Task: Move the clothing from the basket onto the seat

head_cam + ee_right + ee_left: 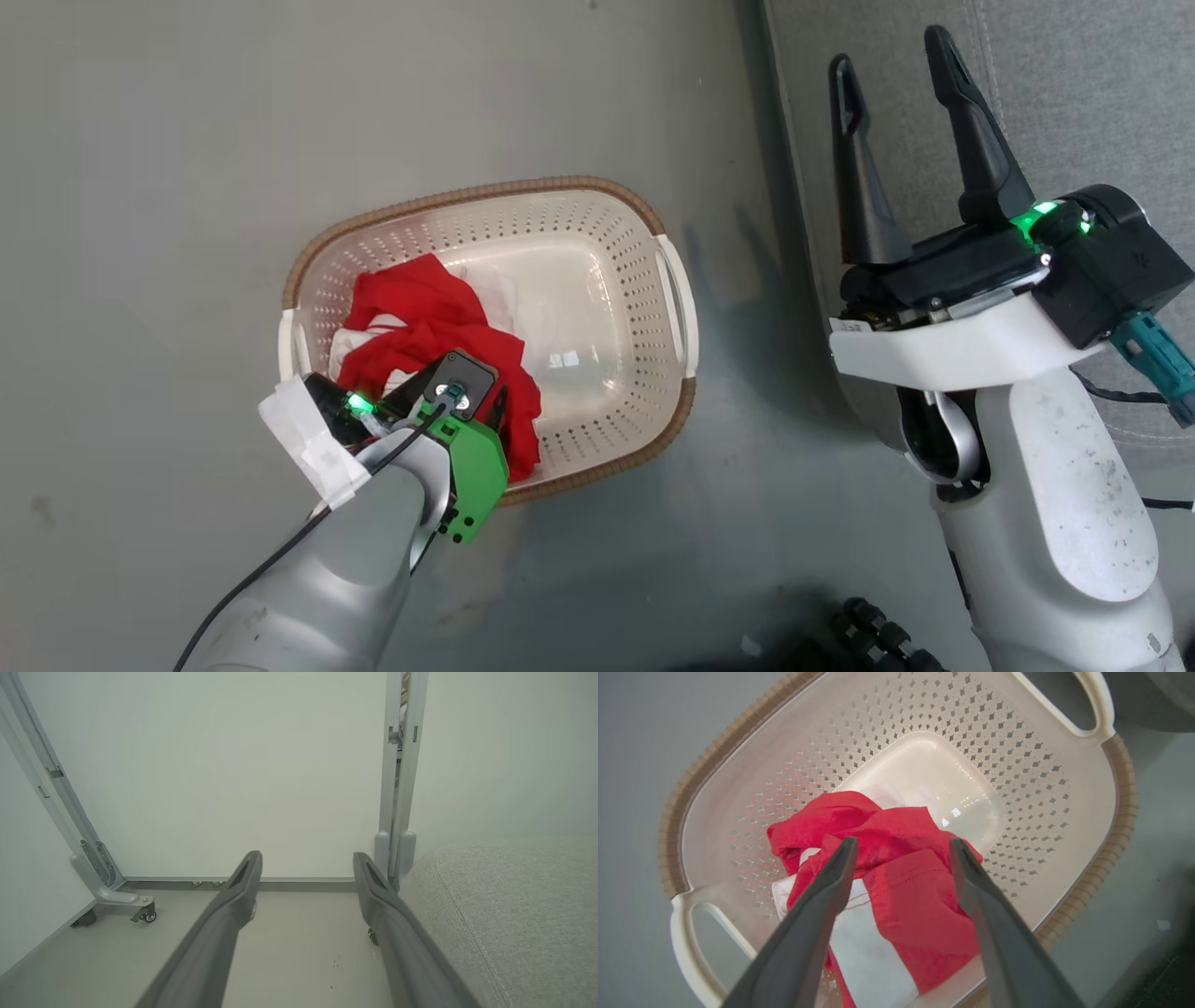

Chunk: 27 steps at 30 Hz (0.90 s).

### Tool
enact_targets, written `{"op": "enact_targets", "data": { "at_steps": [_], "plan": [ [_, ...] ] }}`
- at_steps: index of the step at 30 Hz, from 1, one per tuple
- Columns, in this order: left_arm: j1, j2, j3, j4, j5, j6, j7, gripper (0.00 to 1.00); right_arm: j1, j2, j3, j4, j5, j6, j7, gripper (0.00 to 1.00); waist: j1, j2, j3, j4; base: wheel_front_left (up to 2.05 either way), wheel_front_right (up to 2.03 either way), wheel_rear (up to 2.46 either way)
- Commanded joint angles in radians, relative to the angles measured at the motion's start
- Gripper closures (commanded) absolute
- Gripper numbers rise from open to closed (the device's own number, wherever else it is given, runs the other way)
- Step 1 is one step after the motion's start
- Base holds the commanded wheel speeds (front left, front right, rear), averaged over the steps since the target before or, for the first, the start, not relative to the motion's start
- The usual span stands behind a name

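Note:
The basket [485, 189] stands on the grey floor, cream with a brown rim. The clothing [429, 317] lies bunched in its left half, red with white patches. My left gripper [901, 847] points down into the basket [924, 718], open, its two fingers straddling a red fold of the clothing [906, 872]; whether the tips touch the fabric I cannot tell. In the head view my left wrist hides most of its fingers. My right gripper [892, 54] is held open and empty over the left edge of the grey seat [1074, 93]. The seat [514, 905] shows at the right of the right gripper [306, 858].
Grey floor surrounds the basket. The right half of the basket's bottom is bare. White partition panels with castor feet [112, 896] and an upright post [397, 788] stand beyond the seat. My dark base [868, 635] shows at the bottom edge.

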Motion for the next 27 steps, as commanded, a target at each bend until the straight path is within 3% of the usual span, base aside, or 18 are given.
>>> {"op": "enact_targets", "data": {
  "at_steps": [1,9,23,24,25,26,27],
  "plan": [
    [-0.029,0.007,-0.002,0.019,-0.008,0.005,0.008,0.0,-0.02,0.001,0.004,-0.009,0.011,0.0,-0.003,0.0,-0.0002,0.0,0.118,-0.066,0.0,0.0,0.0],
    [-0.094,0.021,-0.011,0.129,-0.019,0.023,0.07,0.0,-0.043,0.002,0.018,-0.033,0.069,0.0,-0.003,0.0,-0.0002,0.0,0.196,-0.104,0.0,0.0,0.0],
    [-0.177,0.068,-0.02,0.165,-0.031,0.049,0.235,0.0,-0.073,0.002,0.037,-0.046,0.1,0.0,-0.003,0.0,-0.0002,0.0,0.268,-0.148,0.0,0.0,0.0],
    [-0.181,0.07,-0.025,0.165,-0.027,0.048,0.243,0.06,-0.072,0.001,0.037,-0.047,0.101,0.0,-0.003,0.0,-0.0002,0.0,0.27,-0.15,0.0,0.0,0.0],
    [-0.183,0.073,-0.026,0.166,-0.027,0.044,0.26,0.64,-0.073,0.001,0.037,-0.047,0.104,0.0,-0.003,0.0,-0.0002,0.0,0.272,-0.152,0.0,0.0,0.0],
    [-0.186,0.077,-0.027,0.167,-0.028,0.044,0.267,1.0,-0.074,0.001,0.035,-0.047,0.105,0.0,-0.003,0.0,-0.0002,0.0,0.274,-0.154,0.0,0.0,0.0],
    [-0.191,0.083,-0.03,0.167,-0.026,0.048,0.275,1.0,-0.075,0.001,0.035,-0.048,0.105,0.0,-0.003,0.0,-0.0002,0.0,0.275,-0.156,0.0,0.0,0.0]
  ]
}}
